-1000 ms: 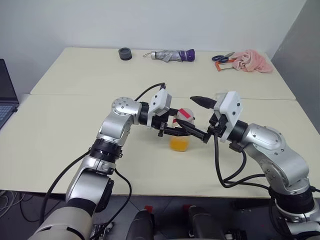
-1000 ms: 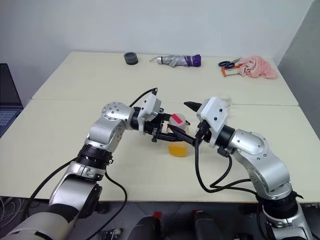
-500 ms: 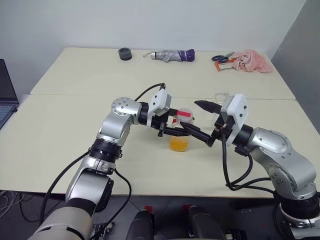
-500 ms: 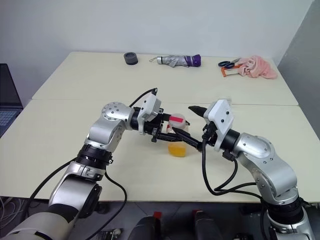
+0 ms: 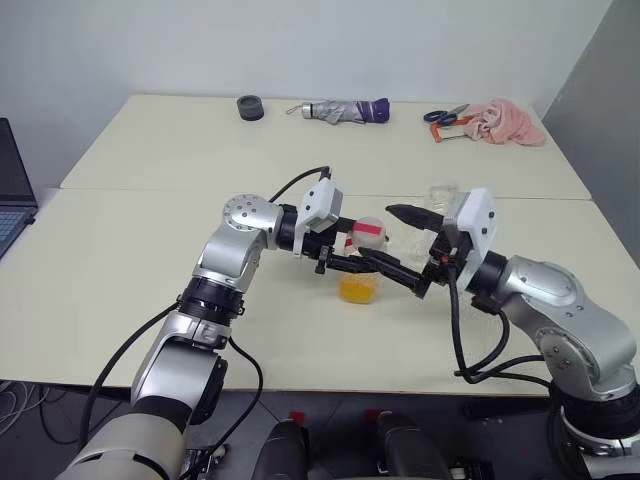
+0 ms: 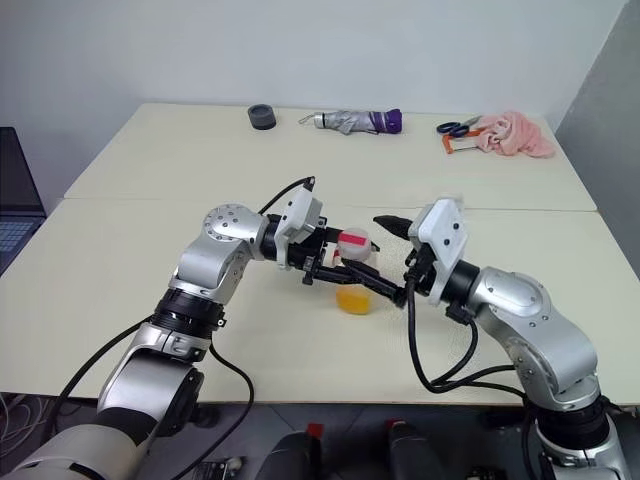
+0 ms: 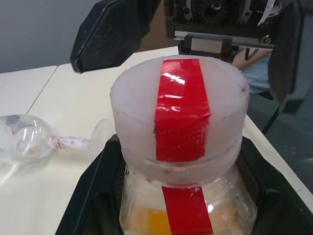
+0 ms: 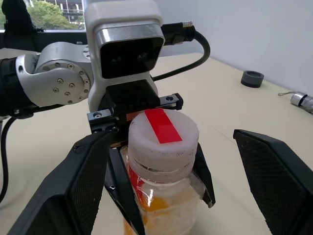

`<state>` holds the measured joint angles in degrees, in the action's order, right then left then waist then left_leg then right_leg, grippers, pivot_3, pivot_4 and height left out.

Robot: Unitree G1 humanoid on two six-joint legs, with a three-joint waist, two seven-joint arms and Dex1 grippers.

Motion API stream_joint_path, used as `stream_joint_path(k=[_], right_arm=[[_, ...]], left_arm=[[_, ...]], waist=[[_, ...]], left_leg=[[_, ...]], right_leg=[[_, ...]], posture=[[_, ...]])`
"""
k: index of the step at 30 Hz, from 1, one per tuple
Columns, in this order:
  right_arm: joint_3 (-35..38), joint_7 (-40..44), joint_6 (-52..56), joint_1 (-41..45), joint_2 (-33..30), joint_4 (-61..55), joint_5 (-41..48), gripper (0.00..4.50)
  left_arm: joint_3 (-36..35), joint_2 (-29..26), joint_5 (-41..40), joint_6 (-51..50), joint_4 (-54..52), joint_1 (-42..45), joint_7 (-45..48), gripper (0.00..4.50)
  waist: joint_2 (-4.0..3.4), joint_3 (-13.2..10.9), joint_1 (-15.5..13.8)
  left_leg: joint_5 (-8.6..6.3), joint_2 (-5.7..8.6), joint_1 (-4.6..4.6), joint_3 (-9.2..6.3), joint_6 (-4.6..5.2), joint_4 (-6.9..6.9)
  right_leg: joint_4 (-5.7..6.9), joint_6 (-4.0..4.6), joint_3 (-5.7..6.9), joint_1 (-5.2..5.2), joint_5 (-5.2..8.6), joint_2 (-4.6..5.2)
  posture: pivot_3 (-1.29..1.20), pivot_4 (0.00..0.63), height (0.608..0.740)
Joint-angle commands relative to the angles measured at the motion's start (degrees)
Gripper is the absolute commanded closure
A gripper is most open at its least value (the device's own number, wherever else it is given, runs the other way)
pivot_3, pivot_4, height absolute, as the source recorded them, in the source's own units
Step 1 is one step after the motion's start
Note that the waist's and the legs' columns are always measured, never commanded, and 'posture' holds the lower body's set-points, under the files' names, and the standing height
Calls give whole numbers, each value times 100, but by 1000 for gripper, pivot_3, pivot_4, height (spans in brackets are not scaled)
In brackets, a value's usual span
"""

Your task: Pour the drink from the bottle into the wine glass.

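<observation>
bottle: small clear plastic bottle [image 5: 362, 262] with a red label stripe, upright, raised above the near desk, centre of scene
cap: white screw cap with a red stripe across the top [image 8: 163, 138], on the bottle
drink: translucent orange-yellow liquid [image 5: 359, 287], sits in the lower part of the bottle
left hand: left hand [image 5: 352, 262] reaches in from the left, black fingers clamped on the bottle's neck just under the cap
right hand: right hand [image 5: 400, 245] comes in from the right, black fingers spread wide, one either side of the cap, neither touching it
right finger: near finger [image 8: 78, 183] beside the bottle's shoulder, gap visible
wine glass: clear stemmed glass [image 7: 29, 142] lies on its side on the desk, bowl, stem and foot in line; far-right of the bottle, beyond the right hand
desk: cream desk [image 5: 120, 260], two tops butted together, seam running left to right behind the hands
far edge, left to right: dark round roll [image 5: 250, 107], folded grey-purple umbrella [image 5: 345, 110], blue-handled scissors [image 5: 442, 116], crumpled pink cloth [image 5: 505, 122]
scissors vs cloth: touching, the scissors' tips run under the cloth's left edge
laptop: dark laptop [image 5: 12, 200] at the far left edge, partly cut off
</observation>
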<state>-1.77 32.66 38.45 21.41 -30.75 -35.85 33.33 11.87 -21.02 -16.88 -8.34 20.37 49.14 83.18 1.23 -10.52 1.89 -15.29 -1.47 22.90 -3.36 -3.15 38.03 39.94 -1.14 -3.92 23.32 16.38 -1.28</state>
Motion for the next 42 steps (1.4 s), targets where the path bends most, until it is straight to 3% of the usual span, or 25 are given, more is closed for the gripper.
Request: stream_joint_path(k=[1, 13, 15, 21, 41, 42], right_arm=[[184, 69, 11, 27, -62, -227, 202, 298], [314, 418, 72, -16, -368, -204, 633, 298], [344, 422, 59, -45, -401, -181, 638, 0], [376, 320, 139, 44, -349, -116, 800, 0], [-195, 406, -138, 696, 14, 530, 110, 0], [-192, 397, -145, 703, 37, 549, 100, 183]], left_arm=[[-82, 6, -76, 62, -142, 153, -4, 2316], [-100, -38, -70, 63, -195, 115, -42, 2316], [-101, -40, -70, 65, -193, 113, -43, 2316], [-94, -21, -92, 49, -244, 75, -54, 2316], [-76, 36, -92, 58, -224, 107, -51, 2316], [-76, 36, -91, 59, -222, 106, -53, 2316]], waist=[[0, 0, 0], [0, 0, 0], [0, 0, 0], [0, 0, 0], [0, 0, 0], [0, 0, 0]], left_leg=[[0, 0, 0, 0, 0, 0], [0, 0, 0, 0, 0, 0], [0, 0, 0, 0, 0, 0], [0, 0, 0, 0, 0, 0], [0, 0, 0, 0, 0, 1], [0, 0, 0, 0, 0, 1]], right_leg=[[0, 0, 0, 0, 0, 0], [0, 0, 0, 0, 0, 0], [0, 0, 0, 0, 0, 0], [0, 0, 0, 0, 0, -1], [0, 0, 1, 0, 0, 0], [0, 0, 1, 0, 0, 0]], posture=[[0, 150, 740], [0, 150, 740], [0, 150, 740], [0, 150, 740], [0, 150, 740], [0, 150, 740]])
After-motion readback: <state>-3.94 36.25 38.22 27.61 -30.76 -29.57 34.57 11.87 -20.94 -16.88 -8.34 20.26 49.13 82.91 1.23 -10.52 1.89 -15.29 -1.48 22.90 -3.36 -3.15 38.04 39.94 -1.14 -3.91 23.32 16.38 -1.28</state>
